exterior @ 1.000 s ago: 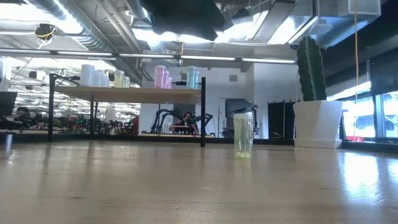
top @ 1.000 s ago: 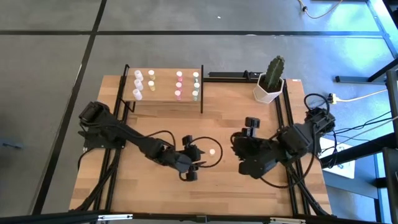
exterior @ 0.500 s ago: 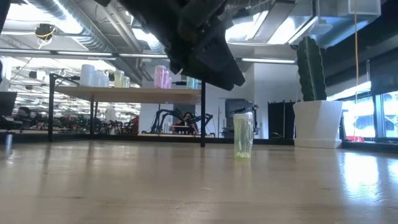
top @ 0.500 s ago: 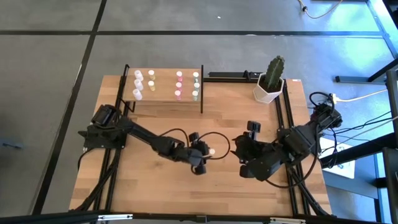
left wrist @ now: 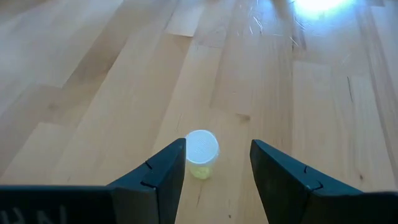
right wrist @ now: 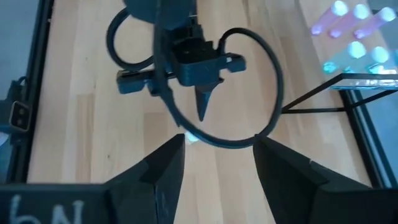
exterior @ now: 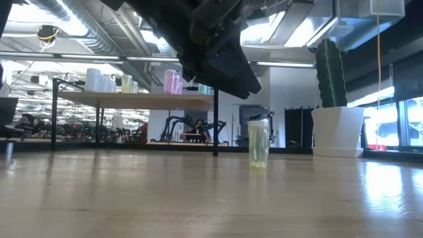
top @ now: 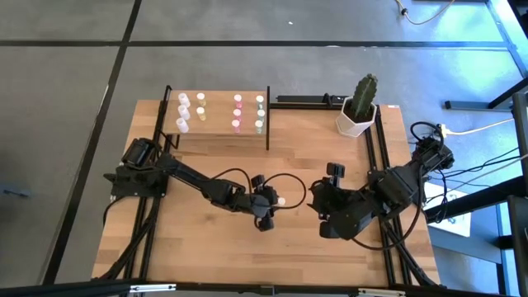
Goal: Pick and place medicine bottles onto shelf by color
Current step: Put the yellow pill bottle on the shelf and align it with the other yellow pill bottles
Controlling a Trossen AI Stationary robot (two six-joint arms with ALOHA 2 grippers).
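1. The left claw hangs over the middle of the bench, its fingers spread and empty, raised off the wood in the low view.
2. A pale yellow-green bottle stands upright on the bench just ahead of that claw, in line with the gap between its fingers but not touched by either; from above it lies at the claw's 2 o'clock.
3. The right claw waits near the bottle's 3 o'clock, fingers spread and holding nothing, pointed toward the left claw.
4. The shelf sits at the bench's 11 o'clock, carrying the other bottles in rows: white, pale yellow, pink, pale green, all upright.
5. A potted cactus stands at the bench's 1 o'clock corner, well apart from the shelf.
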